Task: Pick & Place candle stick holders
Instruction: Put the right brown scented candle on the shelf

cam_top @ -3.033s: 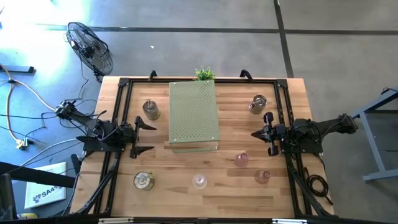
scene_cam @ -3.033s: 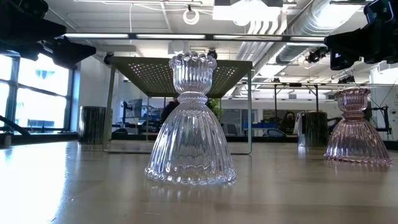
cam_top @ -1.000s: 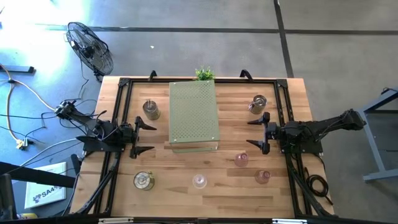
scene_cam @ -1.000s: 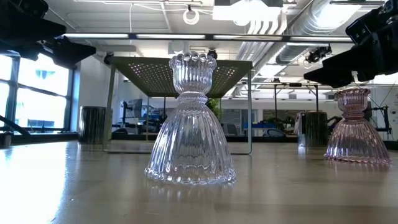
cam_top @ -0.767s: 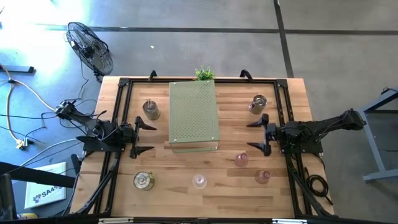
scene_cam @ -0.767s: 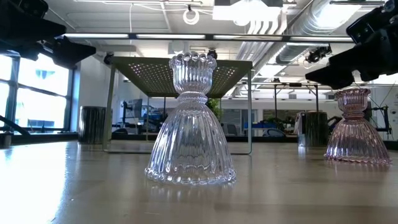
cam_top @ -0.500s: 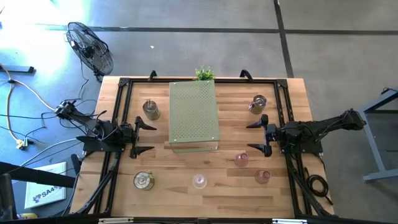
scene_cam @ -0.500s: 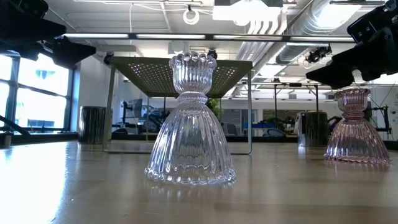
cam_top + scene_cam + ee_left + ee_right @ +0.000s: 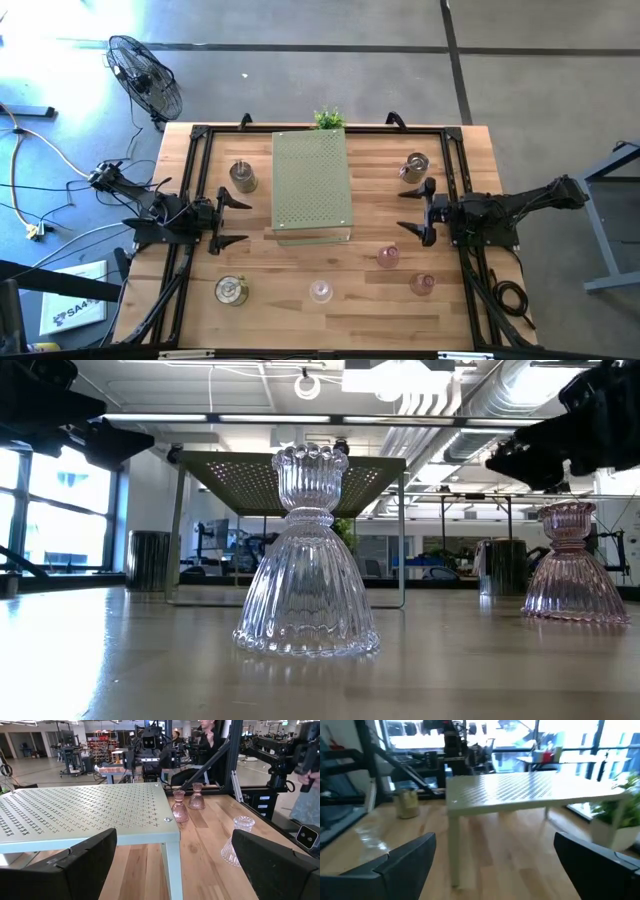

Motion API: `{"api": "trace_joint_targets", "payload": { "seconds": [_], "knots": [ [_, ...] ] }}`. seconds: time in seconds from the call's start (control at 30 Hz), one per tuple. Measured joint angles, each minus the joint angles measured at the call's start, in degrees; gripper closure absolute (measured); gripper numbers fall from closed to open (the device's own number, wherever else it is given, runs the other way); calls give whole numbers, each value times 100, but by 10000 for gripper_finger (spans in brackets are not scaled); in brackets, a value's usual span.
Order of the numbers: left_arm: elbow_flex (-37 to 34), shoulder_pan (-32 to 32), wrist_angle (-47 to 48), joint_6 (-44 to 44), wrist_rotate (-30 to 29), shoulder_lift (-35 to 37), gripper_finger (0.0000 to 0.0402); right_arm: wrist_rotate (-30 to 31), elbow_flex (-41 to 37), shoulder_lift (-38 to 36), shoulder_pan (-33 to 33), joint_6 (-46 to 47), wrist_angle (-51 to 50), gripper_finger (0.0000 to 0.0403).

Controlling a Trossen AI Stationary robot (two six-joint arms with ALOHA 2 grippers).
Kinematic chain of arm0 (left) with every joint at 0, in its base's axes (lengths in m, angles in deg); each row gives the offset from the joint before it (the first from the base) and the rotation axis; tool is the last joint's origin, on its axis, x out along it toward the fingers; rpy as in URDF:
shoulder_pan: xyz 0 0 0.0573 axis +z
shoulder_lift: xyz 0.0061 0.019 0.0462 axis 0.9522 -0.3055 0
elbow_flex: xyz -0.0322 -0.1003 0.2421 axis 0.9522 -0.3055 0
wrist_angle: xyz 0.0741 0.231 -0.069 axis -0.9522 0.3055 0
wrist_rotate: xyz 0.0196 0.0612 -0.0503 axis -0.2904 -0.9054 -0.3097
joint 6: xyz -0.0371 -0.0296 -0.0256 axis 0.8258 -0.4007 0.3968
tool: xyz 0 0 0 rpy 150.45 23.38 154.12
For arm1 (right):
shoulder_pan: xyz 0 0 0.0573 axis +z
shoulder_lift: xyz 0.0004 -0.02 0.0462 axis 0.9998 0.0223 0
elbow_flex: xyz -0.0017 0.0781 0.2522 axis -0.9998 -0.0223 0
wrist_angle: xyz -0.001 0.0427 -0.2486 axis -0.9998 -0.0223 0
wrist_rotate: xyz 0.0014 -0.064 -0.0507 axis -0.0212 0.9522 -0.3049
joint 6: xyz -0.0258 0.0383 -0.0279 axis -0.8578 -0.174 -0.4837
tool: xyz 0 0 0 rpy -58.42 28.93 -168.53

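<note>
From above, the perforated board [image 9: 312, 186] sits mid-table with the left gripper [image 9: 232, 221] and right gripper [image 9: 415, 212] flanking it, fingers spread and empty, three metal holders [image 9: 241, 176] and three glass holders [image 9: 387, 256] standing around it. The low view shows the clear glass holder [image 9: 307, 555] upright before the board. The left wrist view shows two pink holders [image 9: 179, 806] past the board's corner; the right wrist view shows one metal holder beside the board.

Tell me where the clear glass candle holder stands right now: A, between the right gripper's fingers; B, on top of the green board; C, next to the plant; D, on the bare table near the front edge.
D: the clear glass candle holder stands alone on the table, in front of the green board, with both grippers apart from it.
</note>
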Motion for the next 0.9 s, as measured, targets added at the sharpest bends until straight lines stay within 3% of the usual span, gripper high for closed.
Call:
{"api": "trace_joint_targets", "payload": {
  "seconds": [0.17,0.43,0.6,0.9],
  "knots": [
    [0,-1,-2,-1,0,-1,14,631,480,-2,2,-517,-193,3],
    [0,-1,-2,-1,0,0,14,1949,1604,273,-2,467,-2081,3],
    [0,0,-2,-2,0,0,14,2239,2319,862,-2,1444,-3136,3],
    [0,0,-2,-2,0,0,14,2203,3217,2218,-77,2794,-3995,3]
  ]
}}
